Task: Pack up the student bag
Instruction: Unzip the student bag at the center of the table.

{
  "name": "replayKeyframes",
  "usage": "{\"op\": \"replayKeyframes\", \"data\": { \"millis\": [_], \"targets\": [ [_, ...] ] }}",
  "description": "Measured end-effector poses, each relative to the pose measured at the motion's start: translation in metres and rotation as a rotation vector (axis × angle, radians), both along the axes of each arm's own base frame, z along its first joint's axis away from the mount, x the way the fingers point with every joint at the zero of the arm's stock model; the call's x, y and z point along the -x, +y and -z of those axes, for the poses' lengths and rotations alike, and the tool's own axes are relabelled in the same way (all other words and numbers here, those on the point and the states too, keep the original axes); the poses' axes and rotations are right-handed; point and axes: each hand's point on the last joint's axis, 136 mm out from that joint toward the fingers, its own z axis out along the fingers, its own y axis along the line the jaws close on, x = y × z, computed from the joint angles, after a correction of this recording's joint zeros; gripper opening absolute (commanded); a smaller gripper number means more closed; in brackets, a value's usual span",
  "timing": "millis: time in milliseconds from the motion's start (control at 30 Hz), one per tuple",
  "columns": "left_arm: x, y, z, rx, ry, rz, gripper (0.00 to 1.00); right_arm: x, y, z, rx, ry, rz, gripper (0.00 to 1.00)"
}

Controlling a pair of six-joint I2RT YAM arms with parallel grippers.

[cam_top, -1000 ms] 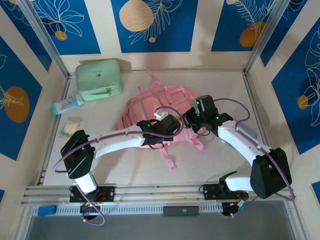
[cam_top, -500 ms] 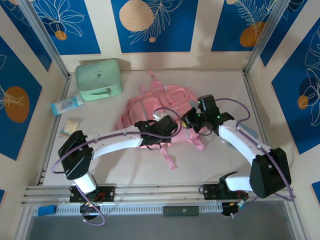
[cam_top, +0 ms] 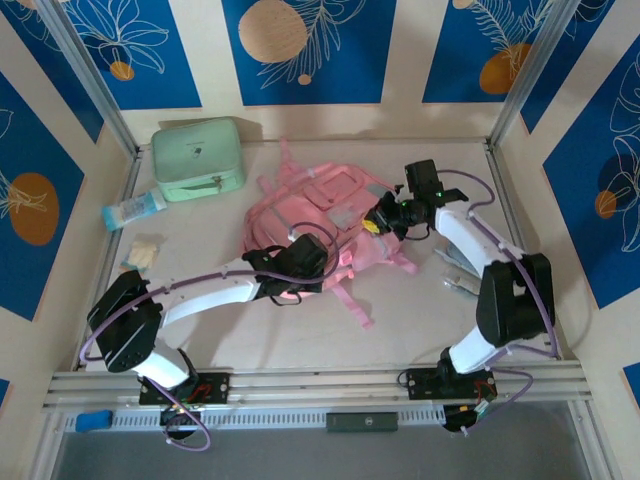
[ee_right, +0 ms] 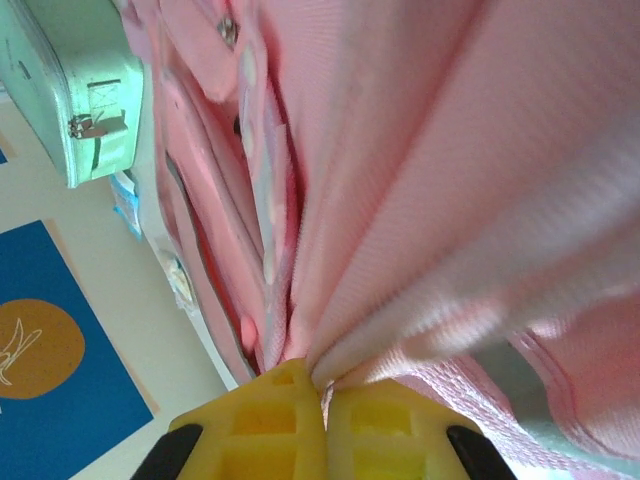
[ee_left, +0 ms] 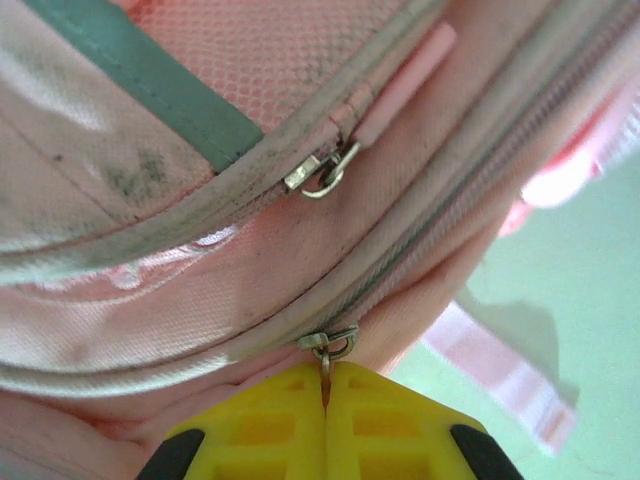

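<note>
The left gripper [ee_left: 325,388] has its yellow fingers pressed together on the metal pull [ee_left: 330,347] of the lower zip; only the tip of the pull is caught between them. Just above, a second pull [ee_left: 324,172] hangs free on the upper zip. The right gripper [ee_right: 316,388] is likewise closed, and a gathered fold of pink fabric is pinched in it, with the cloth fanning out from the fingertips.

The bag [cam_top: 322,212] lies at mid table, held between the two grippers, left at its near edge and right at its right side, with its straps [cam_top: 352,303] trailing toward the near edge. A mint case [cam_top: 198,158] stands well apart at the far left, with a tube [cam_top: 133,210] and a small packet [cam_top: 141,252] nearer along the left side.

The step is judged to be the working of the lower zip while the cloth is held taut. The thin pull could be lost from so shallow a pinch if it is drawn at an angle. The fold could slide out of the right fingers, after which the whole bag would be dragged rather than the slider run. Slack fabric beside the teeth could be caught and the zip jammed.
</note>
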Motion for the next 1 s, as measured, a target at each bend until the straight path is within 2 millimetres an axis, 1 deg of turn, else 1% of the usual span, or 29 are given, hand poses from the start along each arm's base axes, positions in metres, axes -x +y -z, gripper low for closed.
{"op": "replayKeyframes", "data": {
  "millis": [33,133,233,300,333,367,467,533,633,700,733,800,867,900,1000],
  "targets": [
    [0.001,-0.005,-0.003,0.015,-0.001,0.008,0.0,-0.007,-0.001,0.0,0.002,-0.01,-0.007,0.01],
    [0.004,-0.017,-0.005,0.029,0.007,0.028,0.0,-0.015,-0.007,0.002,0.02,-0.033,-0.016,0.25],
    [0.009,-0.016,0.001,0.0,0.023,0.036,0.0,-0.014,-0.01,0.0,0.047,-0.061,-0.027,0.4],
    [0.011,-0.013,0.002,-0.01,0.029,0.035,0.0,-0.005,-0.01,-0.003,0.082,-0.089,-0.031,0.5],
    [0.01,-0.014,0.002,-0.008,0.029,0.036,0.0,0.005,-0.006,-0.005,0.099,-0.103,-0.043,0.53],
    [0.011,-0.014,0.002,-0.005,0.029,0.036,0.0,0.016,-0.001,-0.006,0.106,-0.105,-0.052,0.54],
    [0.011,-0.014,0.001,0.008,0.027,0.028,0.0,0.06,0.022,-0.006,0.085,-0.105,-0.1,0.55],
    [0.011,-0.014,-0.001,0.02,0.023,0.024,0.0,0.086,0.035,0.005,0.07,-0.067,-0.122,0.55],
    [0.011,-0.013,-0.006,0.037,0.014,0.022,0.0,0.105,0.049,0.027,0.093,0.007,-0.117,0.56],
    [0.011,-0.014,-0.007,0.039,0.013,0.022,0.0,0.108,0.057,0.037,0.104,0.031,-0.103,0.54],
    [0.011,-0.013,-0.007,0.038,0.013,0.022,0.0,0.106,0.06,0.042,0.107,0.033,-0.094,0.53],
    [0.011,-0.014,-0.006,0.041,0.014,0.019,0.0,0.098,0.066,0.051,0.12,0.031,-0.081,0.47],
    [0.011,-0.013,-0.005,0.04,0.017,0.016,0.0,0.092,0.072,0.06,0.146,0.039,-0.084,0.38],
    [0.012,-0.013,-0.003,0.038,0.018,0.016,0.0,0.089,0.075,0.062,0.158,0.043,-0.087,0.32],
    [0.012,-0.009,0.001,0.024,0.022,0.011,0.0,0.083,0.081,0.065,0.169,0.027,-0.098,0.17]
  ]
}}
